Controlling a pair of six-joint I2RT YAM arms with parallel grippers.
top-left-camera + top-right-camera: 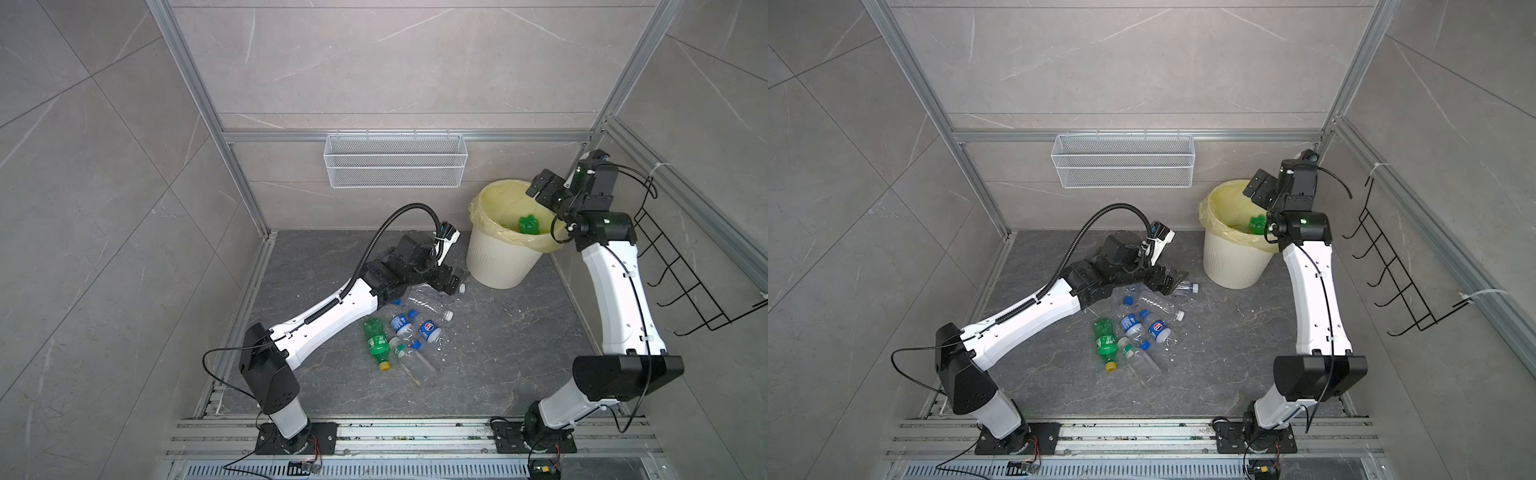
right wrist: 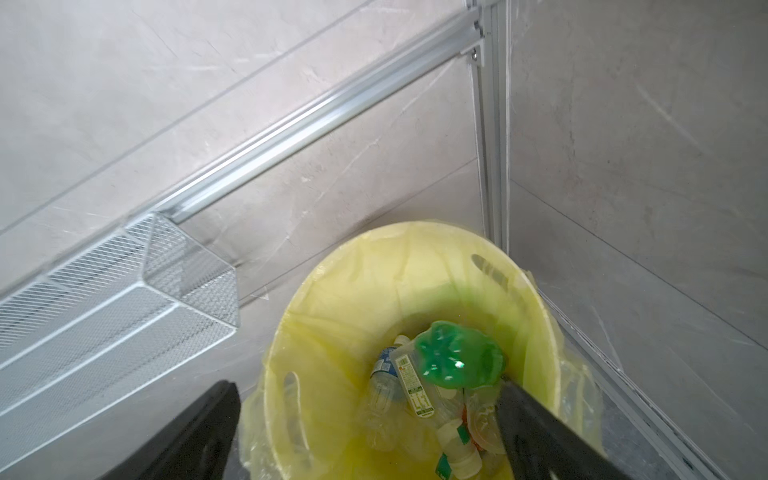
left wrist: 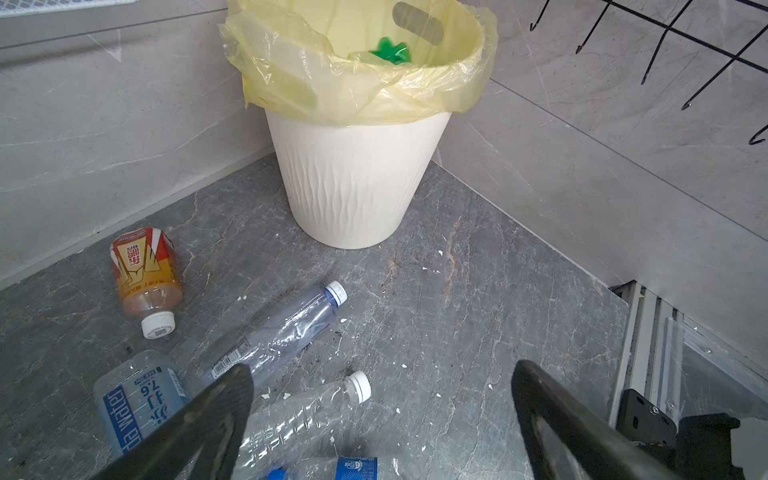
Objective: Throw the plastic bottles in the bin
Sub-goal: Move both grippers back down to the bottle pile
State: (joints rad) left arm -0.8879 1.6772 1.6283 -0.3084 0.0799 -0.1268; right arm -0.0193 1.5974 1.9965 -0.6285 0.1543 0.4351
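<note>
The cream ribbed bin [image 1: 496,259] [image 1: 1231,264] [image 3: 357,183], lined with a yellow bag, stands in the back right corner. My right gripper [image 1: 540,187] [image 2: 368,388] hangs open over its mouth with nothing between the fingers. A blurred green bottle [image 2: 457,357] [image 1: 528,224] is falling into the bin, above several plastic bottles. My left gripper [image 1: 451,282] [image 3: 382,372] is open, well above the floor. A clear white-capped bottle [image 3: 316,407] lies below one of its fingers. Nearby lie an orange-labelled bottle [image 3: 145,270], another clear bottle [image 3: 286,324], a green bottle [image 1: 376,338] and blue-labelled ones [image 1: 401,324].
A white wire mesh basket [image 1: 395,160] hangs on the back wall left of the bin. A black wire rack [image 1: 685,270] hangs on the right wall behind my right arm. Aluminium frame rails edge the dark stone floor [image 1: 498,353].
</note>
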